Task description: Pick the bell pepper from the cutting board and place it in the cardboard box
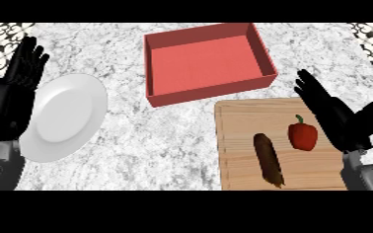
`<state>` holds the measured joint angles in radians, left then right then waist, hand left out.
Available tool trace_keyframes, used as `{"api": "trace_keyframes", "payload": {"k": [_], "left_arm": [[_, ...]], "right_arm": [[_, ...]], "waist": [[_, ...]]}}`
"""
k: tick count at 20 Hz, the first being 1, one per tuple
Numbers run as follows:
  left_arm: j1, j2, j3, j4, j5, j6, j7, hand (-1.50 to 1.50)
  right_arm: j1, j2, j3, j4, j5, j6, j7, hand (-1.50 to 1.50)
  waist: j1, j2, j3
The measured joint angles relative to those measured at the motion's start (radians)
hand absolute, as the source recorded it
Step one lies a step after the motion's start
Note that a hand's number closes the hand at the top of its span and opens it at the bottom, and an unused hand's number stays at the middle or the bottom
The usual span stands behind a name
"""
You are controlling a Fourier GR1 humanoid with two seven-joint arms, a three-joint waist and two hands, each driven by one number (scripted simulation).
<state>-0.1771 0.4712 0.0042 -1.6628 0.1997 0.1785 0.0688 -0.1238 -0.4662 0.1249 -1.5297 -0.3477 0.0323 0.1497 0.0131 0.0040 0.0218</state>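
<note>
A red bell pepper (302, 135) with a green stem lies on the wooden cutting board (244, 123) at the lower right. My right hand (329, 110) hovers just right of the pepper, fingers straight and open, holding nothing. The reddish cardboard box (206, 63) stands open at the upper middle, beyond the board, with nothing inside. My left hand (20, 81) rests open at the far left edge, fingers up.
A dark brown, elongated item (268, 159) lies on the board left of the pepper. A white plate (62, 115) sits at the left, beside my left hand. Marbled grey counter (160, 133) spreads between plate, box and board.
</note>
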Motion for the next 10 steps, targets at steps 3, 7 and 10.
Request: {"api": "trace_keyframes", "payload": {"k": [3, 7, 10], "left_arm": [[0.035, 0.009, 0.002, 0.062, -0.06, 0.016, -0.02, 0.0], [0.083, 0.051, 0.002, 0.149, -0.149, 0.05, 0.005, 0.0], [0.113, 0.064, -0.003, 0.186, -0.176, 0.055, 0.021, 0.0]], "right_arm": [[0.019, 0.003, -0.03, 0.01, -0.011, 0.025, -0.051, -1.5], [0.028, -0.08, -0.083, -0.003, 0.02, 0.076, -0.13, -1.5], [0.059, -0.208, -0.038, -0.001, 0.231, 0.076, -0.212, -1.5]], "waist": [[-0.01, -0.001, -0.011], [-0.013, -0.002, -0.025], [-0.015, 0.0, -0.026]]}}
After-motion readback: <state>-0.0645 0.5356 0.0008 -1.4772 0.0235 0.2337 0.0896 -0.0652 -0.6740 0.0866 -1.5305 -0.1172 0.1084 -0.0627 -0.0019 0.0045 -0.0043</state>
